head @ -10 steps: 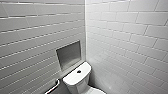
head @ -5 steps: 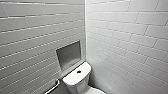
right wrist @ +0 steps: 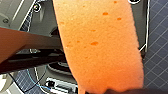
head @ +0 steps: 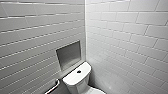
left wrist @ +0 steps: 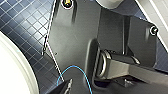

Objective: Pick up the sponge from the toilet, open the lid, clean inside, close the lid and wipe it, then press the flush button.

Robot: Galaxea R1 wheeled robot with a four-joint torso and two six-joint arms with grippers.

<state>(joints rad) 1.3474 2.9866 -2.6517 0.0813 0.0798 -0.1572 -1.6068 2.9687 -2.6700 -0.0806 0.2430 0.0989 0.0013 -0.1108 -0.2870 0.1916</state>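
1. Left of the toilet [head: 76,82], low on the wall, a metal grab bar [head: 53,86] runs just beside the tank.
2. Above the toilet and a little to its left, a grey recessed niche [head: 68,53] is set into the left wall [head: 30,42] of white tiles.
3. The toilet stands in the corner with its tank against the left wall. The flush button [head: 79,71] sits dark and round in the middle of the tank top.
4. Right of the toilet, the right wall [head: 130,50] of white tiles runs forward from the corner.
5. In the left wrist view, a curved white glossy surface [left wrist: 12,75] lies next to a dark blue small-tiled floor [left wrist: 22,22], and a thin blue cable [left wrist: 75,68] loops over the robot's dark plate. I cannot tell whether the left gripper is released or clenched.
6. In the right wrist view, the right gripper [right wrist: 110,86] has its fingers clenched on the sponge [right wrist: 100,45]. The sponge is orange and pitted and hangs above the blue floor. I cannot tell how near the toilet it is.
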